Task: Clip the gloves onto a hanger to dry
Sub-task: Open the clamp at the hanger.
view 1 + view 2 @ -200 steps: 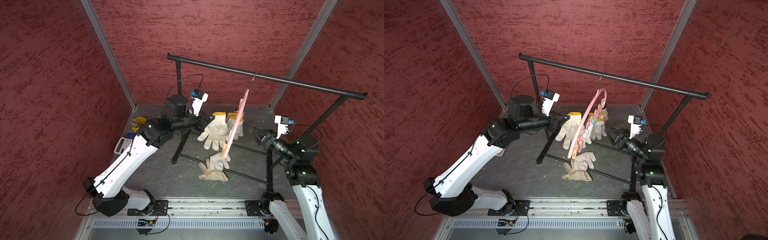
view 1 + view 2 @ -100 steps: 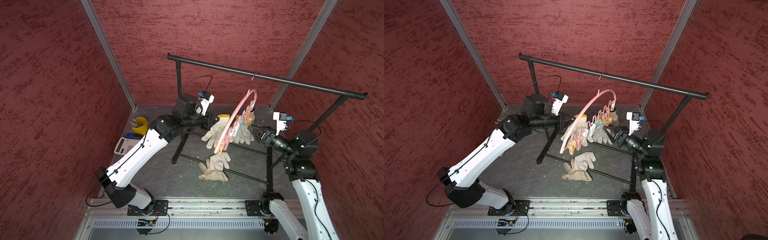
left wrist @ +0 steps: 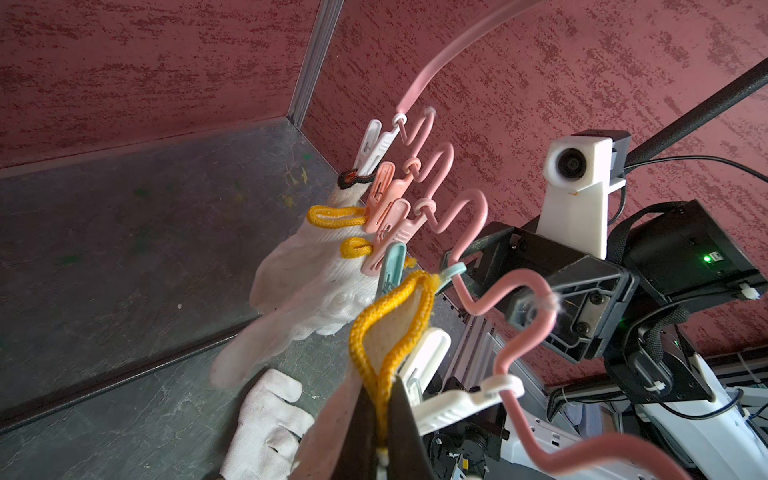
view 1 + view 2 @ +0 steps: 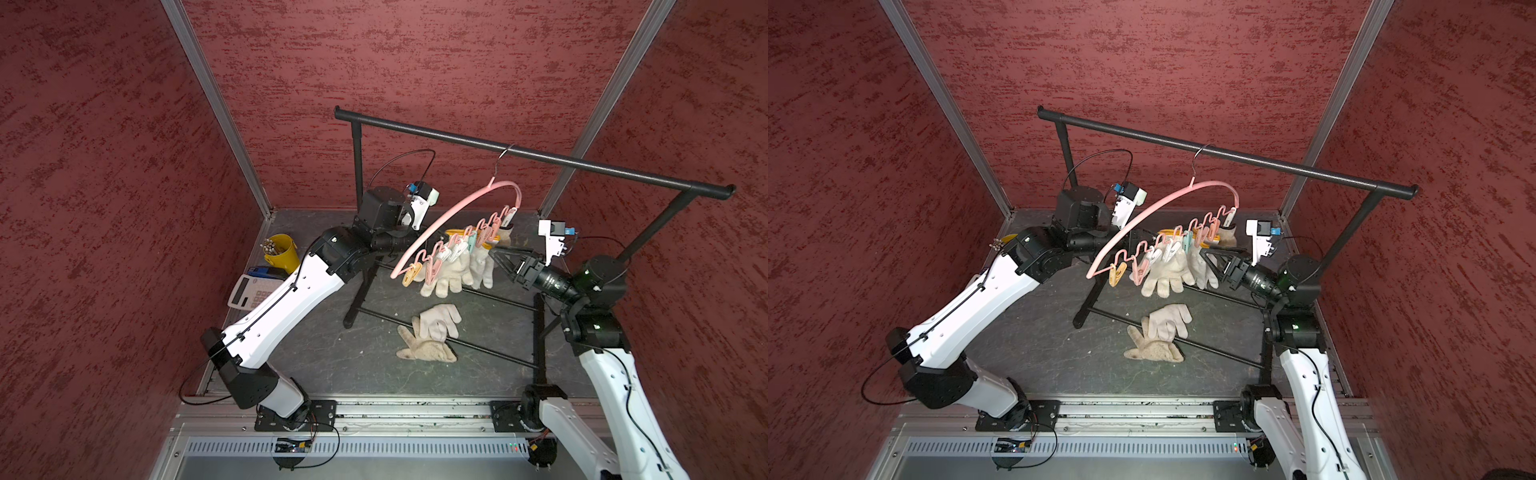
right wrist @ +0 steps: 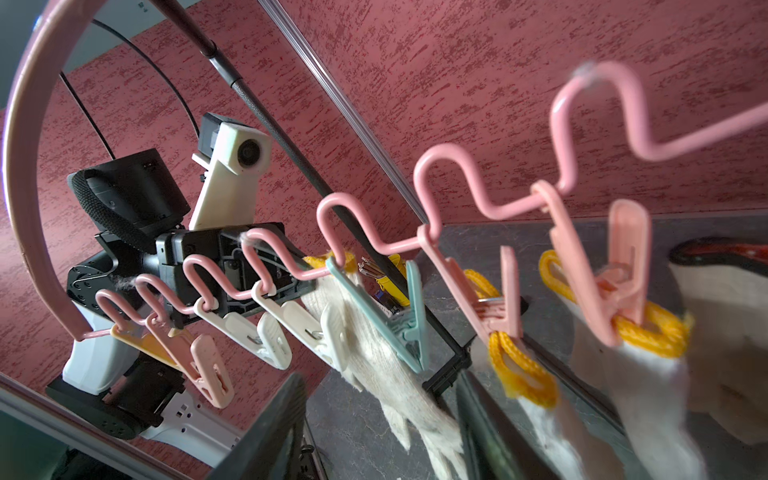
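the left end effector is clenching the yellow cuff of a glove; its black fingers are pinching the cuff's edge, just beside a white pin. we are seeing this glove hanging fingers down under the middle of the hanger, close against a teal pin, and we are not able to tell whether that pin is biting the cloth. the right end effector is standing released, its fingers spread well apart. in its wrist view the teal pin's tip and the glove are showing between them, but we are not making out any contact. in both top views it is pointing at the hanging row from the side opposite the left arm.

the hanger is hanging from the rack bar and tilting, with the end toward the left arm sitting lower. we are counting three more gloves on it, toward its higher end: two with yellow cuffs in pink pins, and one with a red-black cuff in the end pin. white and pink pins are dangling toward the low end.

two further gloves are lying on the table, overlapping, across one of the rack's thin base rods. at the table's far corner on the left arm's side, a yellow cup is standing just beside a calculator.
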Controlling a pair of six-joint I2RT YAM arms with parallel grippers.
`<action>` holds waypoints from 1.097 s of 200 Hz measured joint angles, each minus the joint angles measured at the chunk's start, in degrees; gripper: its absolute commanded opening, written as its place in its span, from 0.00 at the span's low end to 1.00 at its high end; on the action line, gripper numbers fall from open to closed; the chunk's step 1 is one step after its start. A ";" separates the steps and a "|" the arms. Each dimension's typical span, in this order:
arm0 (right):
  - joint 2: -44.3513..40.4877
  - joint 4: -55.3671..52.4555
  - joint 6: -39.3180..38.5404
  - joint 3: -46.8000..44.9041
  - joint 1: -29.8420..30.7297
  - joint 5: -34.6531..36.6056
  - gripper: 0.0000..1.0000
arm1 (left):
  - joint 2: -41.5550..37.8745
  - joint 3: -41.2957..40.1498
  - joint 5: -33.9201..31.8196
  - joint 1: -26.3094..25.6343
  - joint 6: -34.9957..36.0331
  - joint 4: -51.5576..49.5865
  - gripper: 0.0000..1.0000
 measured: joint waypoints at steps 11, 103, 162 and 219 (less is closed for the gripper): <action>0.15 0.26 0.13 0.00 0.87 0.17 0.58 | 0.13 0.02 0.02 -0.04 -0.11 0.00 0.00; 2.93 0.85 -0.83 0.00 5.90 3.43 0.59 | 0.20 0.02 0.04 -0.09 -0.17 0.02 0.00; 3.34 0.48 -3.08 0.00 5.95 6.86 0.60 | 0.09 -0.02 0.04 -0.09 -0.17 0.00 0.00; 5.57 1.92 -2.86 0.00 7.39 7.85 0.59 | 0.00 -0.20 0.11 -0.02 -0.17 0.04 0.00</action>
